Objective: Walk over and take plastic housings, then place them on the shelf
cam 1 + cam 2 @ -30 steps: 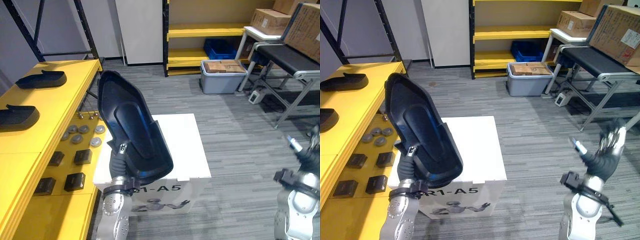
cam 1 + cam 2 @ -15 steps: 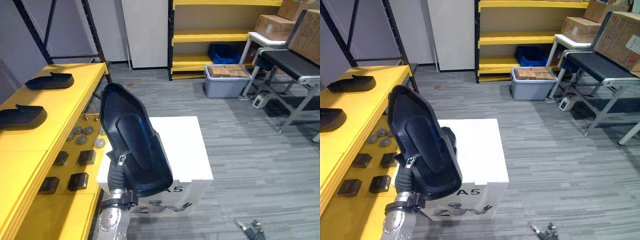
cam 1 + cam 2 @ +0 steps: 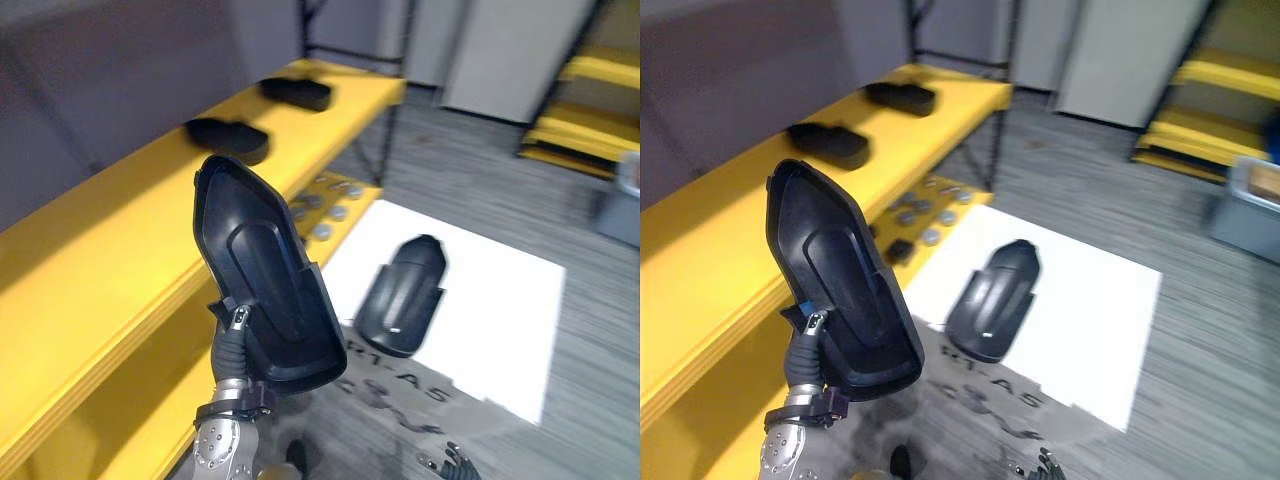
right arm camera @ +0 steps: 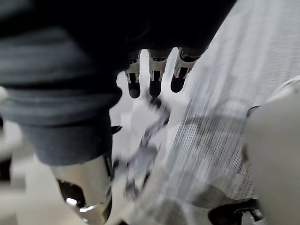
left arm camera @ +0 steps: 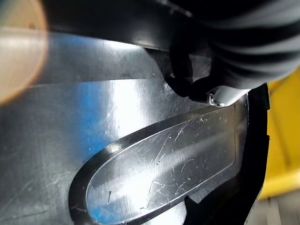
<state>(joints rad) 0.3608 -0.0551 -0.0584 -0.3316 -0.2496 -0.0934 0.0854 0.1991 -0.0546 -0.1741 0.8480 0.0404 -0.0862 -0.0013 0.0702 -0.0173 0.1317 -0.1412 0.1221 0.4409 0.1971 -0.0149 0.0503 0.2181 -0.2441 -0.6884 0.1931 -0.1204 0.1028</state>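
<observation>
The right hand (image 4: pixel 157 70) hung low, well out from the shelf (image 3: pixel 110 270), its fingers (image 4: pixel 134 82) straight and side by side, holding nothing. Nearer the shelf, the left hand (image 3: pixel 232 350) held the housing (image 3: pixel 265 280) upright by its lower left side, hollow side toward the camera. One of its fingers (image 3: pixel 238 320) curled over the left rim and pinched it; the rest were hidden behind the shell. The housing stood just off the shelf's front edge, higher than the top board and not touching it.

The step looked like the carry to the shelf, with the placing not yet done. To do it well, the arm would need to reach over the bare board and tip the tall housing down flat, the way the others appeared to lie. It should release only once the board bore the housing. A grip on one side gives poor leverage, so a slow tilt seemed safer.

Beside the shelf stood the box (image 3: pixel 500 310), closed, with a second housing (image 3: pixel 403 295) lying on its lid; its contents could not be told. On the shelf's lower level lay round parts (image 3: pixel 325 205) and dark blocks (image 3: pixel 900 250). Toward the shelf's far end two housings (image 3: pixel 228 138) lay apart on the top board. Well beyond the shelf sat a grey bin (image 3: pixel 1245 215), its contents too blurred to tell.
</observation>
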